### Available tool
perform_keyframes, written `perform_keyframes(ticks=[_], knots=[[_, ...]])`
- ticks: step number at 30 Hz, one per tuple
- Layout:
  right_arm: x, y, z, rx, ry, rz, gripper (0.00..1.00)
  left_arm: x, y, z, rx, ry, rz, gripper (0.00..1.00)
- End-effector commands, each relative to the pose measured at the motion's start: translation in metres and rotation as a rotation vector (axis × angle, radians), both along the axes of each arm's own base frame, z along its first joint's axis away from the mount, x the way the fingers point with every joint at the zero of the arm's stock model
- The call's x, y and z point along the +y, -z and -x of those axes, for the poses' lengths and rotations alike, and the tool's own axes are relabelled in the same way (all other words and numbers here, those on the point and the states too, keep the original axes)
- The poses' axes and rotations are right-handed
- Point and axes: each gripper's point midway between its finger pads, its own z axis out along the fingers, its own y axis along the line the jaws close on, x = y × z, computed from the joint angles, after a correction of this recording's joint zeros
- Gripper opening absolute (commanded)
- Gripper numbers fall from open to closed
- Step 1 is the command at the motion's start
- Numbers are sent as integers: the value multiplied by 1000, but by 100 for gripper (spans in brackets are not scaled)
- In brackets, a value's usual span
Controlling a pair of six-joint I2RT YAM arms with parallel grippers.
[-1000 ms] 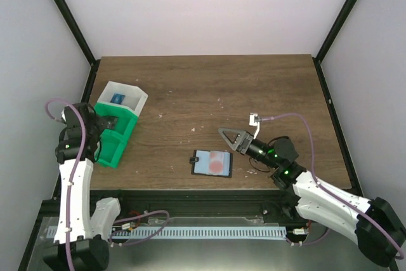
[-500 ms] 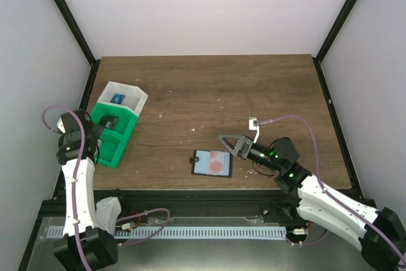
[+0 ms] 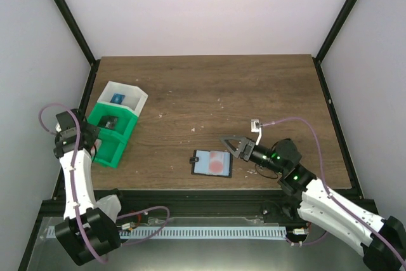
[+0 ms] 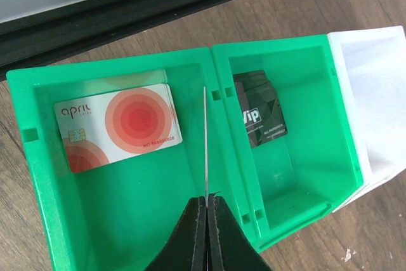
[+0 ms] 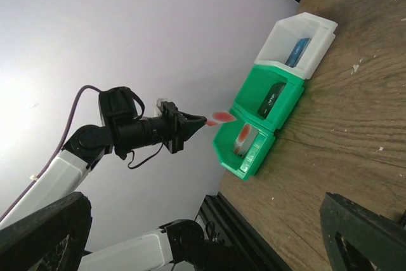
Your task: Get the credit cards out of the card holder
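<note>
We see the left hand [image 4: 206, 201] pinching a card [image 4: 205, 144] over the green bin [image 4: 127, 211] at the worktop's [image 3: 209, 87] left edge, with release, we judge, due next; the right hand [image 3: 229, 146], spread, hovers well above the worktop near the holder [image 3: 200, 164] at the near edge.

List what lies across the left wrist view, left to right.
white card with red circles → edge-on card pinched in the left gripper → black VIP card → white bin
</note>
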Motion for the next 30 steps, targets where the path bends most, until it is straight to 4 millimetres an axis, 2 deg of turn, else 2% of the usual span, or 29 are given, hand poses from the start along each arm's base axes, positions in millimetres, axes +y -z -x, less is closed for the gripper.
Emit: perform_keyframes(ticks=[1, 7, 11, 19, 24, 30], knots=[[-7, -5, -4, 4, 42, -12, 100, 3, 4, -4, 3, 10, 24, 0], [-7, -4, -8, 5, 59, -2, 100, 7, 6, 3, 51, -43, 56, 0], [-4, -2, -9, 10, 50, 7, 100, 11, 24, 5, 88, -47, 72, 0], [-7, 5, -11, 22, 73, 10, 100, 17, 31, -14, 2, 9, 135, 0], [-8, 5, -13, 22, 82, 10, 100, 15, 47, -18, 22, 15, 180, 0], [-8, 7, -15, 22, 93, 17, 100, 22, 58, -15, 57, 1, 155, 0]])
